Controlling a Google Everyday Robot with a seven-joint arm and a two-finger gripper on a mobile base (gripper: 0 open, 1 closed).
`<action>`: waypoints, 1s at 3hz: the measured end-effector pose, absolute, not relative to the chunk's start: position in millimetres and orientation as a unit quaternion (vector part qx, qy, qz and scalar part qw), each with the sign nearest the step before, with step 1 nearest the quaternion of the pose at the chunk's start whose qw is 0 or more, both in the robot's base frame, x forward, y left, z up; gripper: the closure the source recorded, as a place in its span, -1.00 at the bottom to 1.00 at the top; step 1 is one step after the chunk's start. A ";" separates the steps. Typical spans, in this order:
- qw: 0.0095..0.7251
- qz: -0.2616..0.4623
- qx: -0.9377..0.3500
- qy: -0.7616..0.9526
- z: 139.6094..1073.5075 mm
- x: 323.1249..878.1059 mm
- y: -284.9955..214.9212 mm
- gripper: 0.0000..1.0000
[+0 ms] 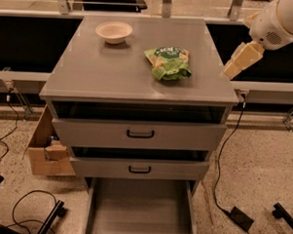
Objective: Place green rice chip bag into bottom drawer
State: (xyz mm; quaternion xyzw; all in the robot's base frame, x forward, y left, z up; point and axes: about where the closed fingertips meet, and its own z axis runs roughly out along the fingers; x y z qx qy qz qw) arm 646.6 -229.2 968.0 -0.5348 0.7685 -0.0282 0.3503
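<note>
The green rice chip bag (168,62) lies crinkled on the grey cabinet top (104,78), right of centre, with its dark logo toward the back. The bottom drawer (140,214) is pulled out at the foot of the cabinet and its flat grey floor holds nothing. My gripper (232,70) hangs from the white arm at the upper right, above the cabinet's right edge and to the right of the bag, apart from it and holding nothing.
A cream bowl (113,32) sits at the back left of the top. Two upper drawers with black handles (140,134) (139,169) are slightly ajar. A cardboard box (45,151) stands at the left. Cables and a black power brick (241,218) lie on the floor.
</note>
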 end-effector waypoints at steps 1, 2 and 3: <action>0.369 -0.009 -0.521 0.770 962.8 677.4 -202.3 -1.00; 0.384 0.028 -0.506 0.772 964.8 705.3 -156.1 -1.00; 0.362 0.056 -0.496 0.787 947.9 720.1 -107.3 -1.00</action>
